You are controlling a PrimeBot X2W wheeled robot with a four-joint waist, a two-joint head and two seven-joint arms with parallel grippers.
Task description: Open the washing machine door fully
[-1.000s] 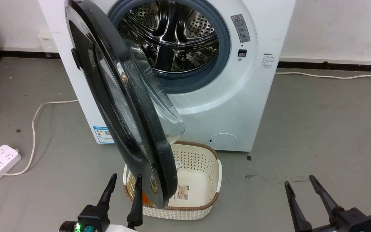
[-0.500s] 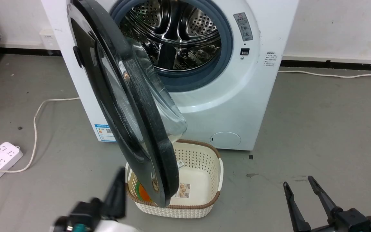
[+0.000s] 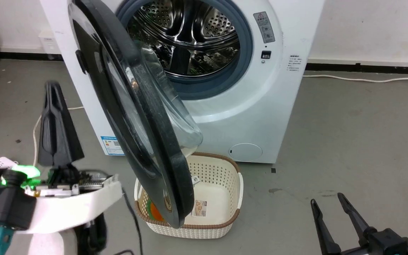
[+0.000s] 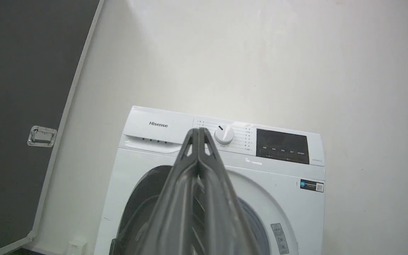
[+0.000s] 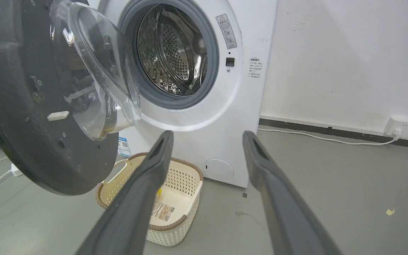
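Large round glossy black washing machine door (image 3: 133, 109) w/ a bulging clear glass bowl (image 3: 179, 117) stands part-open; it is hinged on the left side of the opening in head view and swung out toward the camera, nearly edge-on; its lower rim hangs over a cream perforated plastic basket (image 3: 225, 177) w/ brown woven rim, which sits on the grey floor (image 3: 349, 124) just in front of the big white front-loading washing machine (image 3: 253, 106); perforated steel drum (image 3: 186, 39) and grey-blue rubber ring (image 3: 211, 86) show behind the door; small blue label sticker (image 3: 112, 145) is on the machine's lower front, left of the door.

Left gripper (image 3: 52, 88) is raised to the left of the door, apart from it, touching nothing; its two long dark fingers (image 3: 57, 134) are pressed together w/ nothing held; in left wrist view the tips point at the control panel, near a round white dial (image 4: 224, 134).

Right gripper (image 3: 327, 200) sits low at lower right, well apart from machine and door; fingers spread, nothing btw them; right wrist view looks past them to the door's dark inner face and the basket.

Pale cable (image 3: 34, 134) lies on the floor at left.
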